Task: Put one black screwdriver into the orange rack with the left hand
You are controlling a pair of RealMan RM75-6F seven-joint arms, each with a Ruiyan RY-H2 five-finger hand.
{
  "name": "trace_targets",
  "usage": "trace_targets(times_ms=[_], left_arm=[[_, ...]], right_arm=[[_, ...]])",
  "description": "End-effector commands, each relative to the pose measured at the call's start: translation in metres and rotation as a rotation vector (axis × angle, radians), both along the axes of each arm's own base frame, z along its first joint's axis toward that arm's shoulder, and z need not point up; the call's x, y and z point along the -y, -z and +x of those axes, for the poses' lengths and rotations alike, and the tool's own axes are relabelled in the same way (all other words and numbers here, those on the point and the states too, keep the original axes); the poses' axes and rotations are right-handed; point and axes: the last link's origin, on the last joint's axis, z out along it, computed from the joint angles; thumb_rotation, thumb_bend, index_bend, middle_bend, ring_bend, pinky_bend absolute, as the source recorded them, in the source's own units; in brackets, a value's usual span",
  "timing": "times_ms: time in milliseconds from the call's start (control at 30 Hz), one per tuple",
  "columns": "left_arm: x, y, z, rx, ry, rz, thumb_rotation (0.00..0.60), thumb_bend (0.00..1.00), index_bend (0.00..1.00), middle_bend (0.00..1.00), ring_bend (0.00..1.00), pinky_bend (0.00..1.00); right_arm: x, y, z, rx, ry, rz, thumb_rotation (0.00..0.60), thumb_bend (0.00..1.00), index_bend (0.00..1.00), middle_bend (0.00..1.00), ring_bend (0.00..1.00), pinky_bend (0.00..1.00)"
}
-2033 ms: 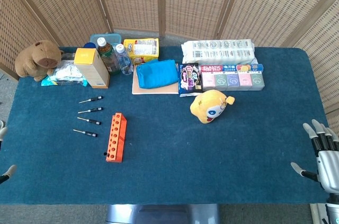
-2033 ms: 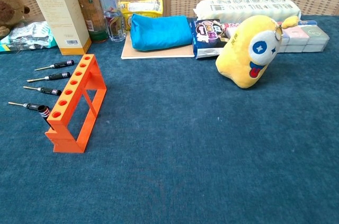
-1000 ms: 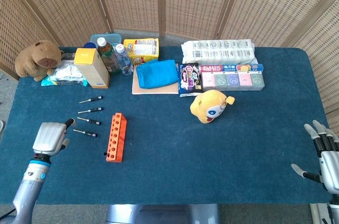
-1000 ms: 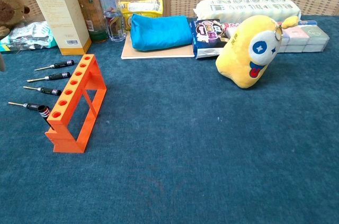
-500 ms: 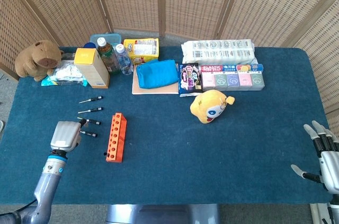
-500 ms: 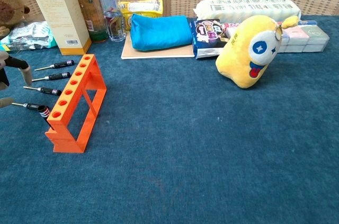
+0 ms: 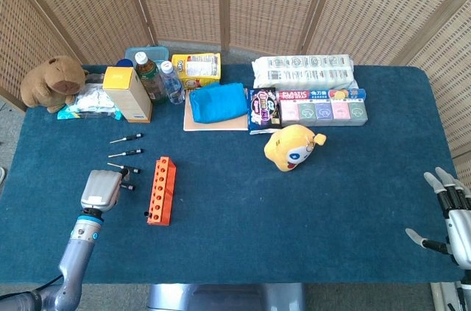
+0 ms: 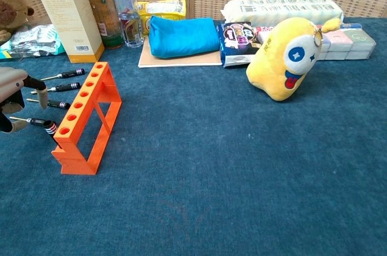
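Several black screwdrivers lie in a row on the blue cloth, left of the orange rack (image 7: pixel 161 190) (image 8: pixel 85 115). The nearest screwdriver (image 7: pixel 128 187) (image 8: pixel 35 122) lies partly under my left hand (image 7: pixel 101 189) (image 8: pixel 14 95). That hand hovers low over it with fingers (image 8: pixel 40 97) apart and holds nothing. The other screwdrivers (image 7: pixel 126 153) (image 8: pixel 60 88) lie just beyond the hand. My right hand (image 7: pixel 448 220) hovers at the table's near right corner, fingers spread and empty. It does not show in the chest view.
A yellow plush toy (image 7: pixel 292 146) (image 8: pixel 286 57) sits mid-table. Along the back stand a tan box (image 7: pixel 128 93), bottles (image 7: pixel 150 76), a blue pouch (image 7: pixel 218 101), snack packs (image 7: pixel 321 106) and a brown plush (image 7: pixel 51 81).
My left hand has come in from the table's left edge and moved right toward the rack, arriving over the nearest screwdriver. The right hand has hardly moved.
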Motion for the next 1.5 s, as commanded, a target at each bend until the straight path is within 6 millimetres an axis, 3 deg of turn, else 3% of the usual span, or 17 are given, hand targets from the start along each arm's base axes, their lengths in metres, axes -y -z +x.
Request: trace_targets(times_ms=[33, 1167, 1500], left_arm=[[-0.002, 0.004, 0.001, -0.009, 0.003, 0.002, 0.6, 0.31, 0.44, 1.0, 0.97, 0.95], [-0.006, 0.031, 0.004, -0.058, 0.007, -0.015, 0.6, 0.38, 0.46, 1.0, 0.97, 0.95], [-0.006, 0.037, 0.004, -0.082, 0.011, -0.008, 0.6, 0.38, 0.53, 1.0, 0.97, 0.95]], right_arm=[[0.0, 0.0, 0.0, 0.001, 0.0, 0.001, 0.6, 0.1, 0.06, 0.01, 0.0, 0.0], [0.001, -0.002, -0.001, 0.015, 0.003, 0.007, 0.6, 0.1, 0.06, 0.01, 0.0, 0.0], [0.001, -0.002, -0.001, 0.016, 0.003, 0.009, 0.6, 0.11, 0.06, 0.01, 0.0, 0.0]])
